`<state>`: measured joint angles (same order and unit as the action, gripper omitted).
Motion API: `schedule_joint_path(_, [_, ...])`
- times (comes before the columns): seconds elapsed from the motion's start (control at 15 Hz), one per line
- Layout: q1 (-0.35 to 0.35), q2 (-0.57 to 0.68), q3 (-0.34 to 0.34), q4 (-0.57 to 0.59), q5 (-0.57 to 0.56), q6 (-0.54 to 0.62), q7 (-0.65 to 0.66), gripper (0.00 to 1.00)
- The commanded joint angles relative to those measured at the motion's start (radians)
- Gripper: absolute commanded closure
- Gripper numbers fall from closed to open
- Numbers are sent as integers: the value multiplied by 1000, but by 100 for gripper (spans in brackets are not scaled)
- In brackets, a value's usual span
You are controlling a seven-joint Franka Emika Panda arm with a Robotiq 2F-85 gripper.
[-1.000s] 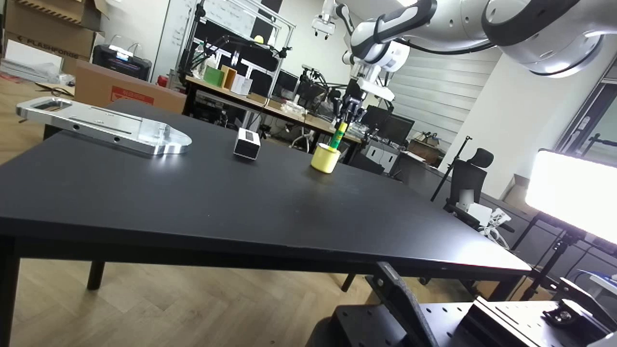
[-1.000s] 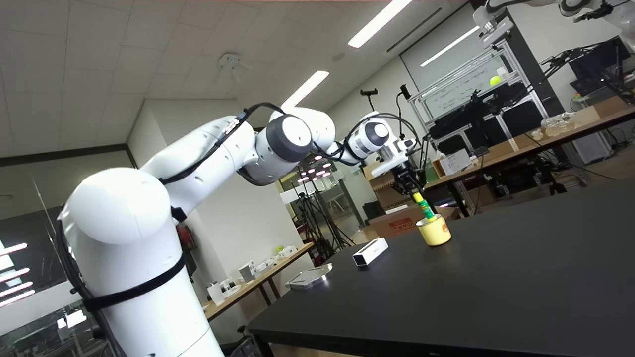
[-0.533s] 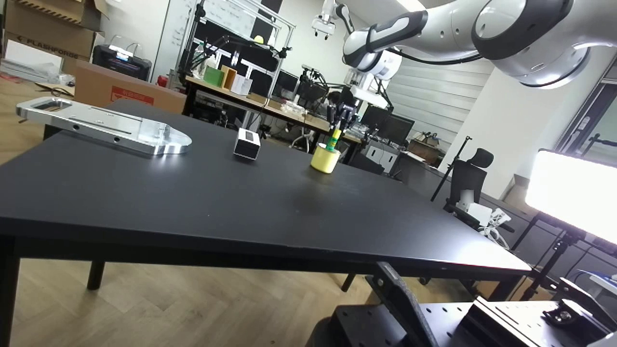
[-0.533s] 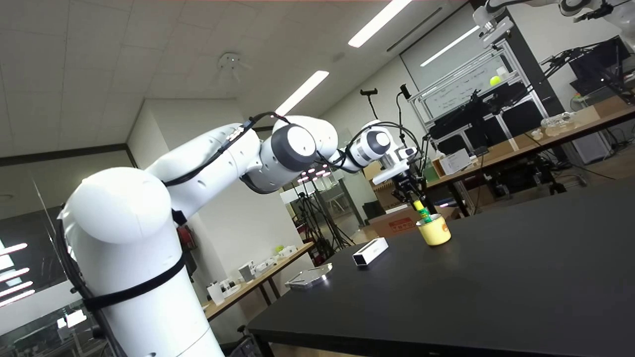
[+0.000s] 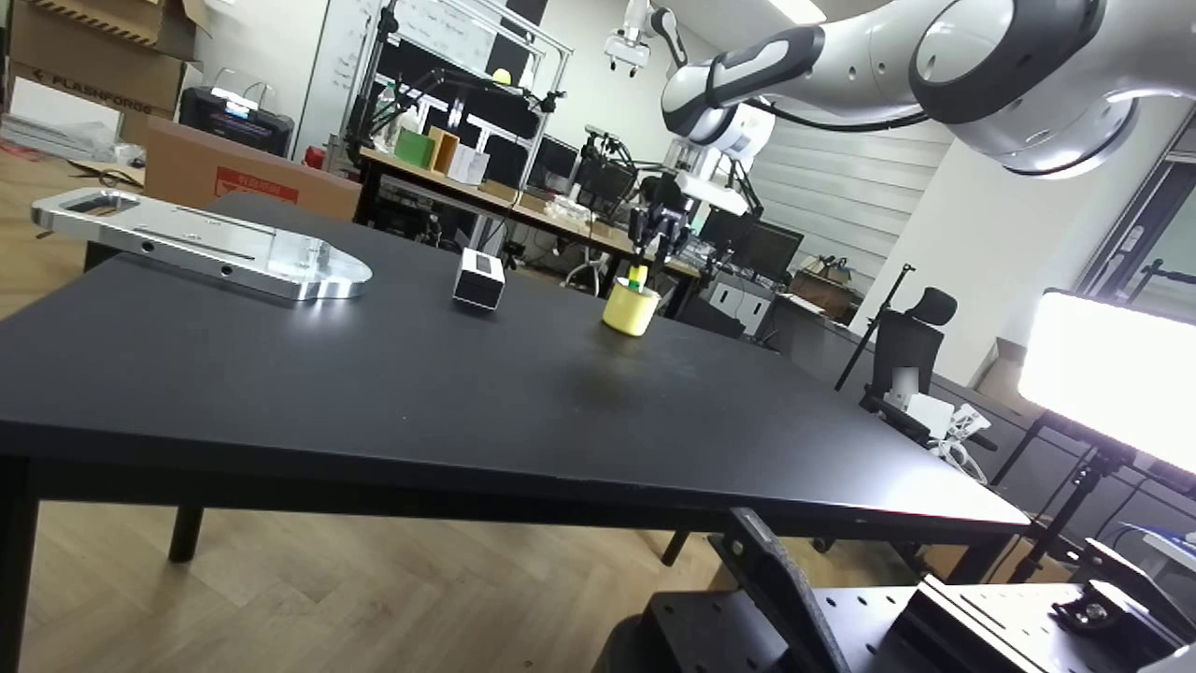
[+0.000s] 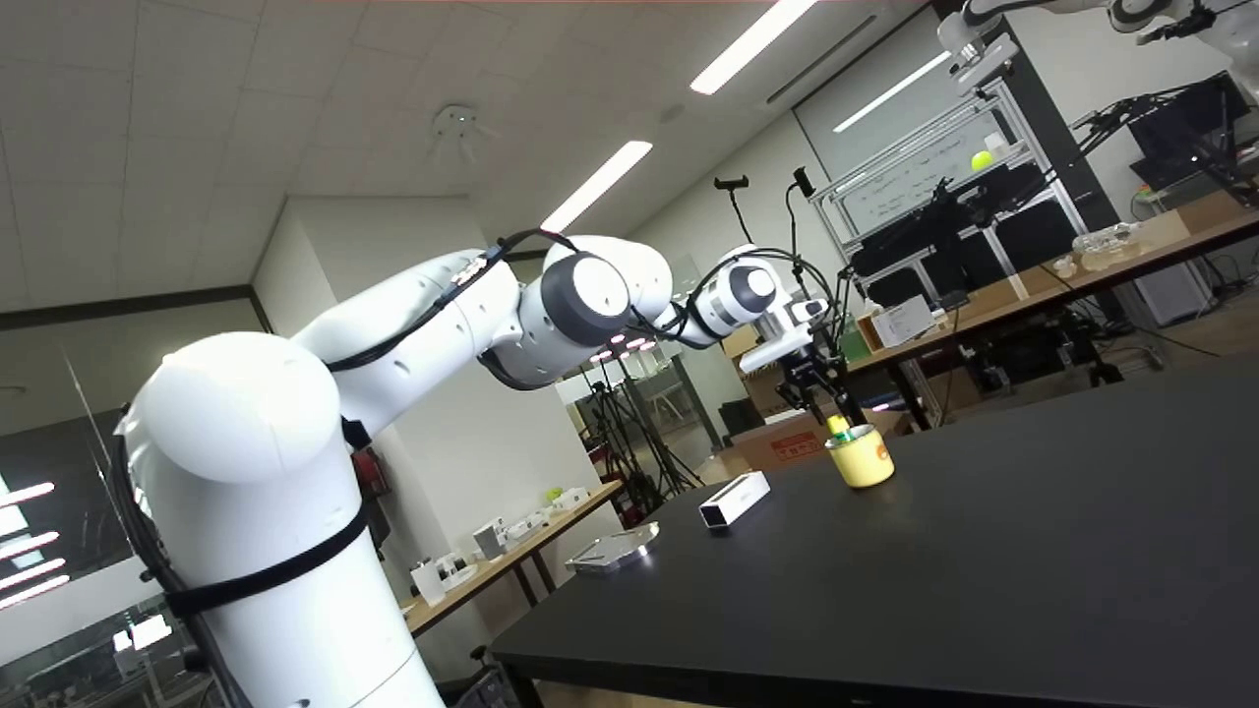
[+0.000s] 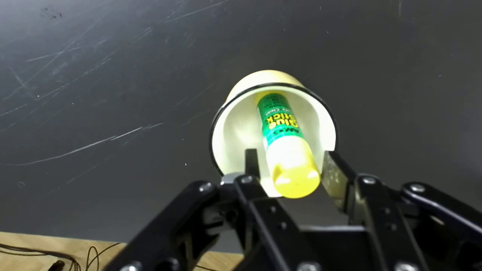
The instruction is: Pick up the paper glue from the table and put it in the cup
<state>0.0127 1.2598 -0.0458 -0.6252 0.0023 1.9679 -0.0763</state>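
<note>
- I have the fingers (image 7: 335,175) spread wider than the paper glue (image 7: 284,141), one to each side of its yellow end; I read them as gripping nothing.
- The gaps are uneven. In the wrist view the finger at the picture's right is just beside the glue, touching or not I can't tell; the one at the left stands clear of it.
- The glue is inside the cup (image 6: 862,462), lower end down in it, yellow end above the rim, as both exterior views show.
- Its long axis is tilted, running from between my fingers down and away into the cup, which stands upright on the worktop (image 5: 448,402).
- To my mind the placing is done bar the retreat. I'd back out along that tilted axis with the fingers spread as they are; a drift towards the wrist view's left would press the nearer finger into the glue and could shift or tip the cup.
</note>
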Motion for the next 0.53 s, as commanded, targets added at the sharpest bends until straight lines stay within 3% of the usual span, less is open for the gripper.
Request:
schedule_joint_path(0.0, [2,-23,19,54,27,-71,22,21])
schedule_joint_path(0.2, [2,-98,41,47,55,-163,10,2])
schedule_joint_path(0.27, [4,-133,44,31,57,-219,4,0])
schedule_joint_path(0.33, [4,-76,35,42,44,-135,-2,12])
schedule_joint_path(0.47, [5,-119,41,42,49,-198,-3,0])
